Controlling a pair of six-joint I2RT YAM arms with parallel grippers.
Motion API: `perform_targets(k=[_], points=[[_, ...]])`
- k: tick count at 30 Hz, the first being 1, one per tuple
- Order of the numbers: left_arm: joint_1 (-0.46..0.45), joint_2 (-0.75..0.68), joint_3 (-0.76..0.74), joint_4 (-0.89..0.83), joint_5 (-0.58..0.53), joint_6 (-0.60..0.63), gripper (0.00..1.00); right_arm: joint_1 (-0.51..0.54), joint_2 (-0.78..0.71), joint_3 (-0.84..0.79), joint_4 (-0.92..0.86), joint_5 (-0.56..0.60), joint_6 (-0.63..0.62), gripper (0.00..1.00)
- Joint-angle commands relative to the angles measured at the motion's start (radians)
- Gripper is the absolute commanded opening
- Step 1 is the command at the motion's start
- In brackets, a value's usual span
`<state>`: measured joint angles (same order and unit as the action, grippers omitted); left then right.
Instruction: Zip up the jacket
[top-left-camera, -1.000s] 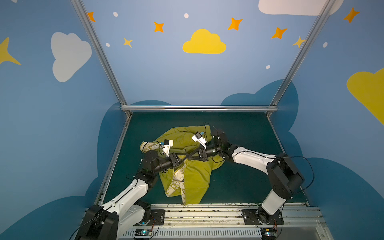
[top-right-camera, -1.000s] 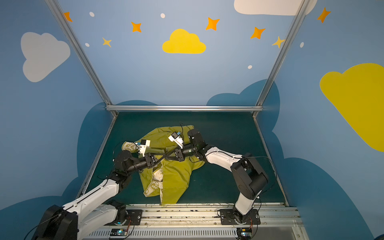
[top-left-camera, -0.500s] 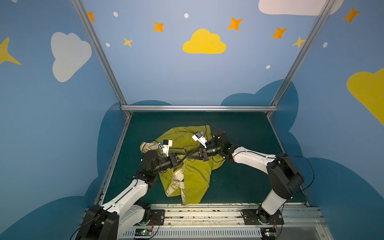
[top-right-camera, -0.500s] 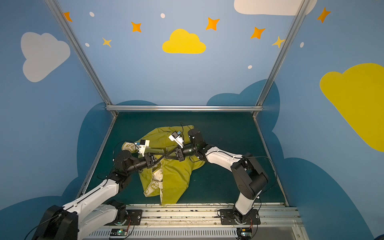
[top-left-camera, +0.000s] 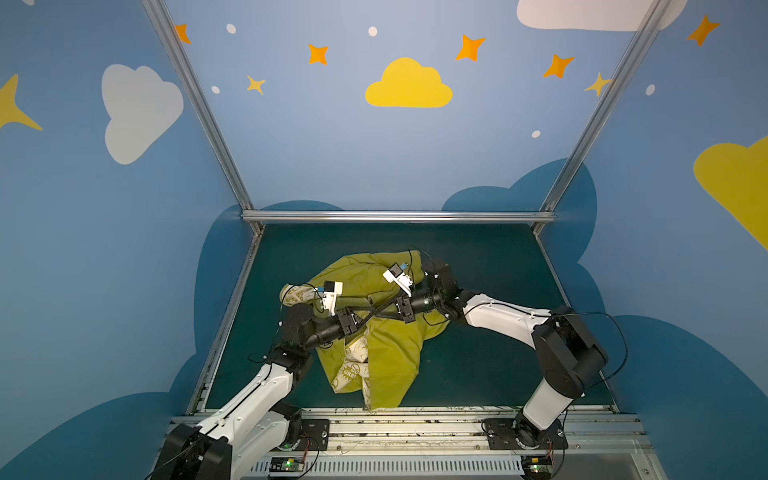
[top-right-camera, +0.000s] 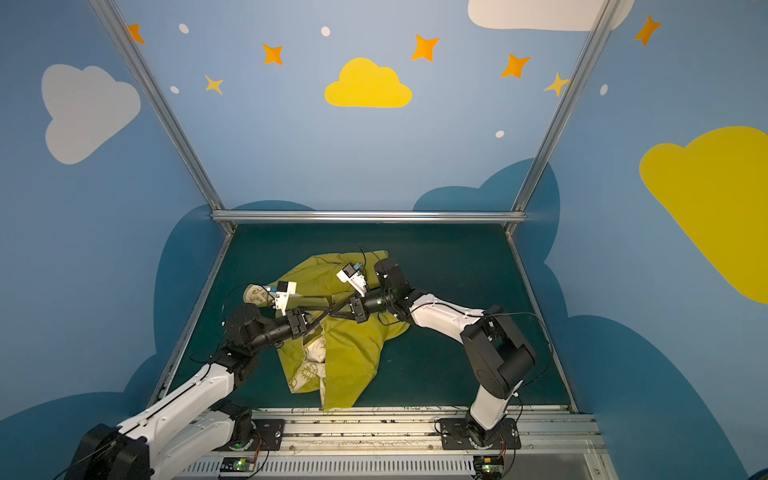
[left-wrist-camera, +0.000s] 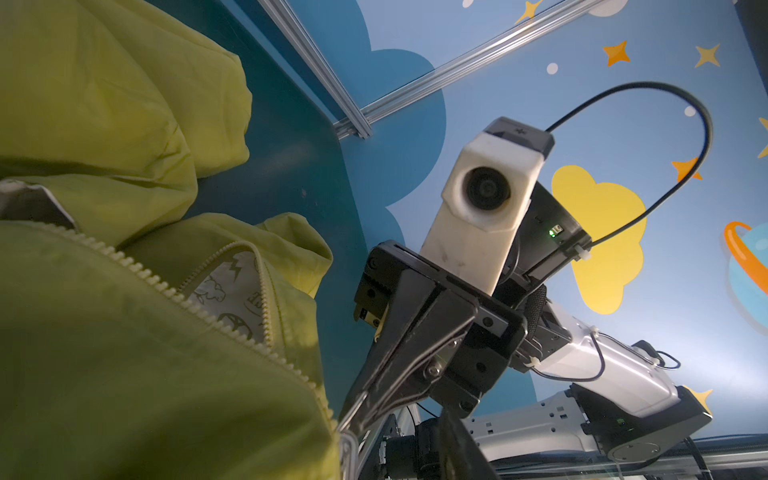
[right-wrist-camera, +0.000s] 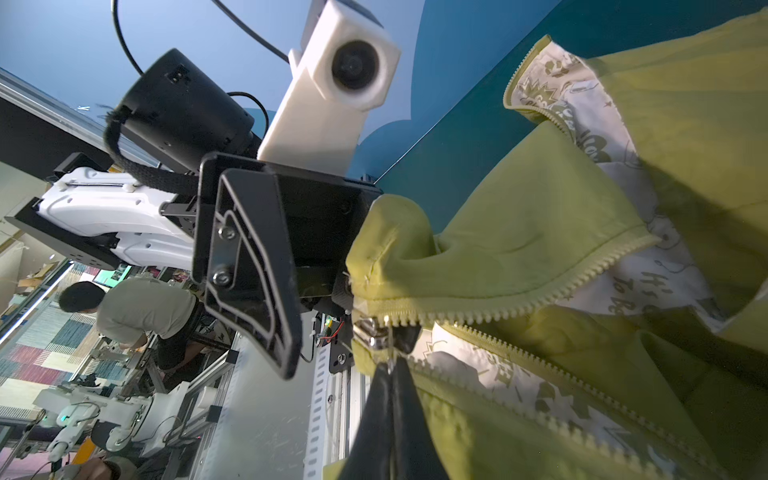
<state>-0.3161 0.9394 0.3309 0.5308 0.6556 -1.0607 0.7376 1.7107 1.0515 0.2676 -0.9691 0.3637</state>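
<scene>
The jacket (top-left-camera: 390, 353) lies rumpled on the table (top-left-camera: 478, 270) in both top views, long way from far side to near rail (top-left-camera: 415, 415), open front up (which end is the top I cannot tell), and the left gripper (top-left-camera: 368, 312) and right gripper (top-left-camera: 376, 316) meet over it. The left wrist view shows its zipper teeth (left-wrist-camera: 166, 289) not joined. The right wrist view shows the right gripper pinching the zipper pull (right-wrist-camera: 376, 332) and the left one part open, holding nothing, so I think zipping is only starting: next, grip the hem (right-wrist-camera: 390, 232) and slide the pull along.
</scene>
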Motion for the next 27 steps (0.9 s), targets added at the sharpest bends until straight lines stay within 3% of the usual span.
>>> perform_targets(k=[1,9,16,19,22,27], points=[[0.008,-0.025,-0.008,-0.049,-0.016,0.028,0.42,-0.002,0.012,0.034,-0.021,0.014,0.008,0.00],[0.014,-0.029,-0.007,-0.078,-0.036,0.038,0.17,-0.002,0.009,0.039,-0.050,0.037,0.006,0.00],[0.018,-0.033,-0.012,-0.080,-0.041,0.036,0.10,-0.012,0.021,0.051,-0.082,0.082,0.020,0.00],[0.019,-0.033,-0.012,-0.081,-0.040,0.036,0.10,-0.016,0.030,0.056,-0.081,0.090,0.030,0.00],[0.020,-0.029,-0.011,-0.081,-0.039,0.036,0.20,-0.017,0.035,0.059,-0.081,0.084,0.032,0.00],[0.021,-0.013,-0.009,-0.068,-0.030,0.036,0.26,-0.017,0.033,0.059,-0.080,0.076,0.033,0.00]])
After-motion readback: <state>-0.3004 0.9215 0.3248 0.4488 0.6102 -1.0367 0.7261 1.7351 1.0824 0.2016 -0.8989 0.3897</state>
